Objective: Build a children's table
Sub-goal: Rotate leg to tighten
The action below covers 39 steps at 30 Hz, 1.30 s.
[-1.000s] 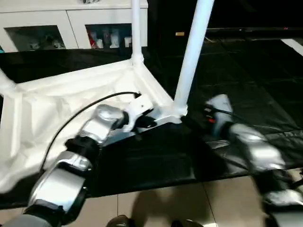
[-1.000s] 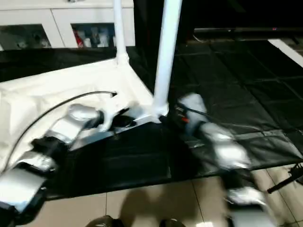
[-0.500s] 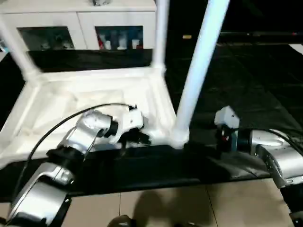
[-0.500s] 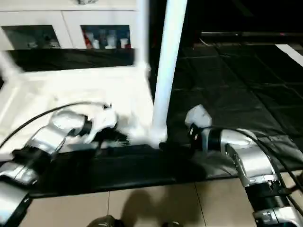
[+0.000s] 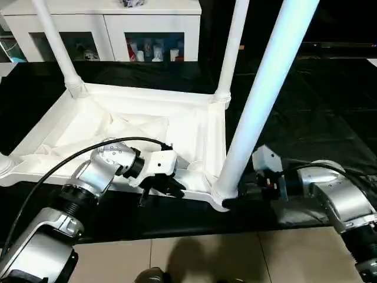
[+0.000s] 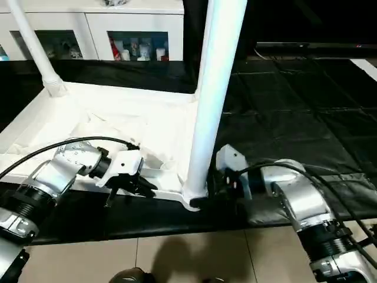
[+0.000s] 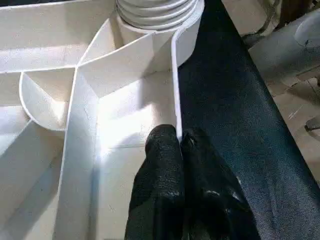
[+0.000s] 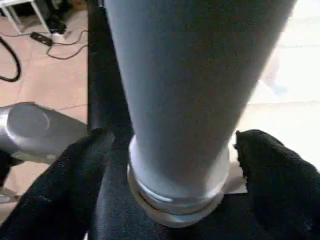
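Note:
The children's table lies upside down on a black mat, its white top showing the ribbed underside. Three white legs stand in corner sockets: far left, far right and near right. My left gripper is shut on the thin near rim wall of the top, a short way from the near right socket. My right gripper is open, one black finger on each side of the near right leg's base, with a gap on both sides.
A white cabinet with glass doors stands behind the table. The black mat stretches to the right, and tiled floor begins just in front of it. A black cable loops above my left forearm.
The head view has swung, bringing more of the table top into sight. My right gripper has drawn in around the near right leg's base. My left gripper keeps its hold on the rim.

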### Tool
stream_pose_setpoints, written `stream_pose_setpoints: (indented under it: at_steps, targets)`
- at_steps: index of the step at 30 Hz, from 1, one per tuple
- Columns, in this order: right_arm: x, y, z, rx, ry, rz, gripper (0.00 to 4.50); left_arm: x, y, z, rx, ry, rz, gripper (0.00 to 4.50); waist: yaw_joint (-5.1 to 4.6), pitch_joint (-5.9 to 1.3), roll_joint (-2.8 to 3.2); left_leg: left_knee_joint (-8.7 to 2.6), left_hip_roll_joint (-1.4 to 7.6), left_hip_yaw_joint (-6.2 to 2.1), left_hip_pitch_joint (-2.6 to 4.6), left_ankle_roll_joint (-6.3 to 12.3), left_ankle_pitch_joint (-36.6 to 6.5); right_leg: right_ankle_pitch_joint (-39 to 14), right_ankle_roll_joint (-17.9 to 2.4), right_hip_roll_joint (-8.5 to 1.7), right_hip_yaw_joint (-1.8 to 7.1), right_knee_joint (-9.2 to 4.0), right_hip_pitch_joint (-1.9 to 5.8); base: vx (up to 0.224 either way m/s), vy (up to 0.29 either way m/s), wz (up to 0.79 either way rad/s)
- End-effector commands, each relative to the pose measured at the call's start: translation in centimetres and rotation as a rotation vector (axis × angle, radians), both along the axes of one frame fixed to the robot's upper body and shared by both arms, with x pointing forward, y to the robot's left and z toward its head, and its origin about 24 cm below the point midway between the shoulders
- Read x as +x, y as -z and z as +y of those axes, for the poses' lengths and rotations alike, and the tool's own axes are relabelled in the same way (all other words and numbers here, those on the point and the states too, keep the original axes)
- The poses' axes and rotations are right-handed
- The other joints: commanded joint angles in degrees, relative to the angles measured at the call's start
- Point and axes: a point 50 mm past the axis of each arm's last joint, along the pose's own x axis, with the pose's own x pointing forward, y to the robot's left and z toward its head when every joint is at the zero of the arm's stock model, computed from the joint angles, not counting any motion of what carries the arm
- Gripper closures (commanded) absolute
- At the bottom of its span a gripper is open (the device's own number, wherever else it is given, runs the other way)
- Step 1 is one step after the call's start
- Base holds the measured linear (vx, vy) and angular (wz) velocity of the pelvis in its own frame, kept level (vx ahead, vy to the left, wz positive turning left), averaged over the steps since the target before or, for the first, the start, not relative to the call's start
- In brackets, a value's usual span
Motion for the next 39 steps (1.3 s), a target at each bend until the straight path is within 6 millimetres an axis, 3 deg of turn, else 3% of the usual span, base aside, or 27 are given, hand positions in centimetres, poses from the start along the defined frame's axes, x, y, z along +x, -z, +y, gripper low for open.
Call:
stream_pose_setpoints:
  at_steps: [1,5,19,31,35,36,37,38,39]
  targets:
    - [0.1,-0.3,0.3,0.009,-0.036,0.001,0.49,-0.6,-0.1,-1.1,0.020,0.095,-0.012,4.50,-0.28,-4.70,-0.52,-5.23,7.56,-3.54,1.87,-0.57,-13.4,-18.1,-11.1,-7.35,4.90,-4.17,2.44,0.000,0.000,0.00]
    - [0.1,-0.2,0.4,0.012,-0.043,0.009,0.84,-0.6,-0.1,-1.1,0.018,0.091,-0.013,4.50,-0.28,-4.72,-0.30,-5.25,7.65,-3.56,1.94,-0.47,-13.0,-18.1,-10.7,-7.20,4.86,-4.20,2.35,0.000,0.000,0.00]
    - [-0.2,0.1,0.5,0.028,-0.047,0.025,1.88,-0.6,0.0,-1.1,0.019,0.085,-0.011,4.50,-0.24,-4.77,-0.41,-5.22,7.58,-3.55,1.91,-0.63,-13.0,-18.3,-10.7,-7.23,4.83,-4.16,2.45,0.000,0.000,0.00]
    - [-0.7,0.8,1.0,0.049,-0.013,0.049,2.00,-0.5,0.1,-1.1,-0.005,0.042,0.001,4.50,-0.23,-4.69,-0.37,-5.20,7.53,-3.53,1.93,-0.60,-13.1,-19.0,-10.7,-7.31,4.87,-4.30,2.49,0.000,0.000,0.00]
    - [1.4,2.2,1.1,-0.017,0.234,0.051,2.04,1.0,-0.4,-2.2,-0.096,-0.124,-0.004,4.50,-1.12,-4.06,-0.46,-5.42,7.35,-3.92,2.14,-2.45,-17.4,-24.9,-10.0,-7.25,4.65,-4.90,2.21,0.000,0.000,0.00]
    - [3.0,2.8,1.6,-0.017,0.406,0.044,2.14,2.2,-0.9,-3.1,-0.163,-0.246,0.005,4.50,-1.69,-3.62,-0.55,-5.12,6.93,-4.05,2.92,-3.61,-21.2,-31.2,-8.8,-7.40,4.41,-5.87,1.68,0.000,0.000,0.00]
    - [3.0,2.8,1.6,-0.017,0.406,0.044,2.22,2.2,-0.9,-3.1,-0.163,-0.246,0.005,4.50,-2.16,-3.40,-0.40,-4.82,6.65,-4.10,3.43,-4.44,-23.4,-34.6,-8.1,-7.37,4.06,-6.26,1.30,-0.060,0.000,-0.03]
    - [3.9,3.1,2.1,-0.013,0.511,0.050,2.22,3.0,-1.4,-3.7,-0.201,-0.324,-0.003,4.50,-2.97,-3.38,-0.54,-4.52,6.44,-4.81,3.65,-5.39,-26.5,-40.1,-5.5,-7.67,3.14,-7.15,1.65,-0.066,0.018,-0.10]
    - [4.8,3.3,2.6,-0.011,0.609,0.058,2.29,3.8,-1.9,-4.3,-0.233,-0.407,-0.008,4.50,-3.74,-3.39,-0.24,-4.68,6.72,-5.46,3.61,-5.92,-28.2,-40.9,-3.6,-7.66,2.09,-7.71,2.27,-0.066,0.018,-0.10]
